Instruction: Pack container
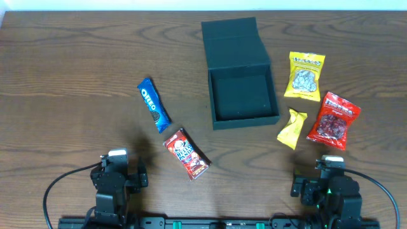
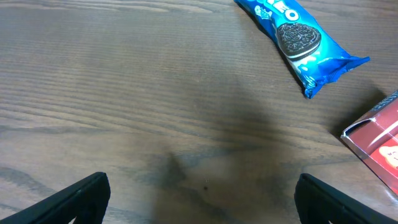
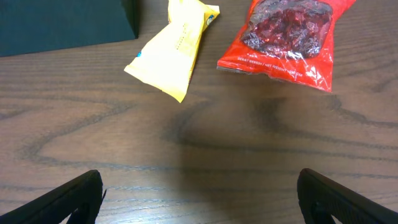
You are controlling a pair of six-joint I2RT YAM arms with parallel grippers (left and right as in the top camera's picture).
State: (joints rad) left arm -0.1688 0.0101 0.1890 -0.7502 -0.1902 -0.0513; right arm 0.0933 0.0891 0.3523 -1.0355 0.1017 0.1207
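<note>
The dark teal container [image 1: 243, 119] stands mid-table with its flap lid [image 1: 233, 42] folded back; its inside looks bare. A corner of the container [image 3: 62, 25] shows in the right wrist view. Left of it lie a blue Oreo packet [image 1: 154, 105] [image 2: 297, 40] and a red snack packet [image 1: 186, 154] [image 2: 380, 143]. To its right lie a yellow seed bag [image 1: 305, 76], a small yellow packet [image 1: 292, 128] [image 3: 174, 50] and a red berry bag [image 1: 334, 119] [image 3: 286, 37]. My left gripper [image 2: 200, 186] and right gripper [image 3: 199, 183] are open over bare wood at the near edge.
The wooden table [image 1: 70, 83] stretches wide on the left. Both arm bases [image 1: 114, 191] [image 1: 331, 194] sit at the near edge with black cables looping beside them.
</note>
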